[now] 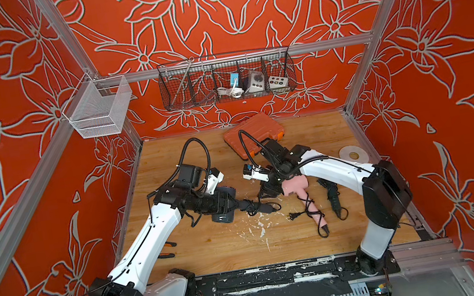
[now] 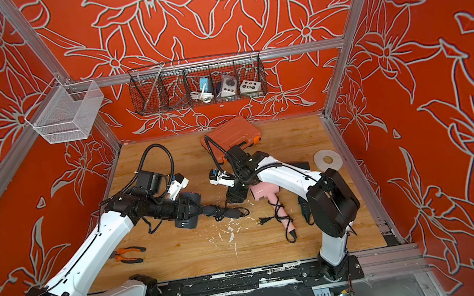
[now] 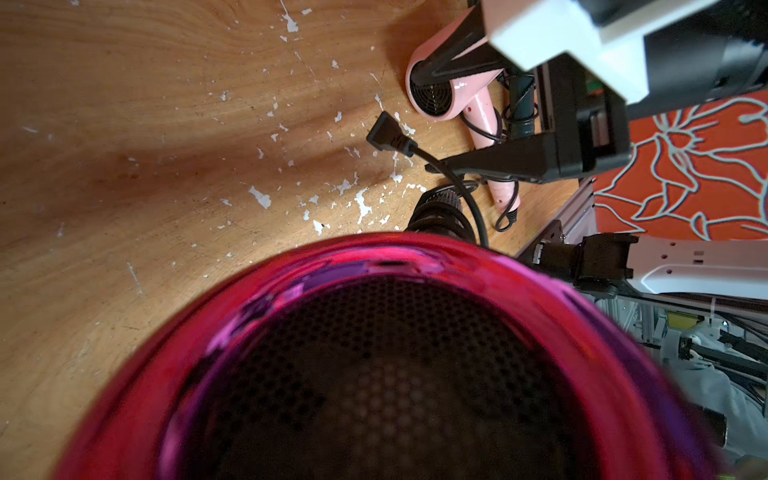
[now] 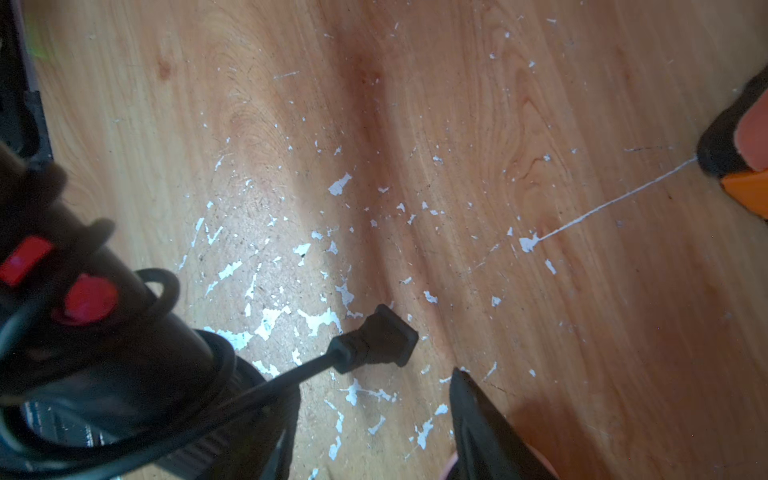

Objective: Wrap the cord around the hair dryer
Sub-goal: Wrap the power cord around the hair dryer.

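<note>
Cord wrapping, late stage. The black hair dryer (image 1: 222, 213) lies well to the left of the pink hair dryer (image 1: 295, 186), its handle pointing toward that dryer. The left gripper (image 1: 217, 205) appears clamped on the barrel, though its fingers are hidden behind the body. In the left wrist view the magenta rear ring and grille fill the foreground. The cord (image 4: 291, 378) sits in several turns around the handle. Its plug (image 4: 378, 336) sticks up free above the wooden table (image 1: 213, 249), between the handle's end and the pink hair dryer. The right gripper (image 1: 264, 194) hangs just beside the pink hair dryer's rear grille, jaws spread and holding nothing.

Hazards, as judged from this arrangement:
- The turns look slack and the plug end is not tucked, so the outer coils may spring off the handle.
- A fresh grasp at the plug brings the right fingers close to the pink hair dryer, so they could knock it or catch its own wrapped cord.
- A pull on the tail could twist the round barrel within the left clamp and loosen the wrap.
</note>
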You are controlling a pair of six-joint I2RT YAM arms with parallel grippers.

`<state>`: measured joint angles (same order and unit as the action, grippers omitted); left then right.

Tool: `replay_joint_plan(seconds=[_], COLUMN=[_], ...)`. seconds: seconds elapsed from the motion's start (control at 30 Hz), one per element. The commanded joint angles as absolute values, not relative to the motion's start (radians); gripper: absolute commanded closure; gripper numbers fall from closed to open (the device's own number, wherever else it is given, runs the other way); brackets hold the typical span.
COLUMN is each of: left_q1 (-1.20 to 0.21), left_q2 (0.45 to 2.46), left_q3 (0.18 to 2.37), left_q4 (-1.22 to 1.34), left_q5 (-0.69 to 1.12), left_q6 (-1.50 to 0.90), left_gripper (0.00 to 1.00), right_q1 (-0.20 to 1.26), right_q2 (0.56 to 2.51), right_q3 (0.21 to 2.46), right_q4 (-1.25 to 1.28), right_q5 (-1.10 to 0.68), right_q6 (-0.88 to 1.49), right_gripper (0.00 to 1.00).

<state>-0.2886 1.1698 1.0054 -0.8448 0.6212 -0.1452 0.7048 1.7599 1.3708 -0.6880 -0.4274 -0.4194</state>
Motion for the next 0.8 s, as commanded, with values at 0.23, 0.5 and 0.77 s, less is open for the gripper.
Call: replay_joint_plan(seconds=[0.23, 0.5, 0.77], left_q1=[-0.269, -0.258, -0.253], left_q2=[1.159, 1.161, 1.161], left_q3=[1.029, 1.026, 1.028], left_q4=[-0.836, -0.828, -0.825], left_q5=[0.652, 0.653, 0.655], left_q6=[-0.138, -0.147, -0.153], left_gripper=[1.0, 1.0, 1.0], right_q1=[0.704, 0.701, 0.698], right_q2=[1.763, 1.706, 1.678], right_q3=[1.357, 1.337, 1.349], right_q4=[-0.699, -0.751, -0.782], right_q5=[-0.476, -0.426, -0.434], right_q6=[-0.406, -0.392, -0.377], right_gripper=[0.4, 0.39, 0.38])
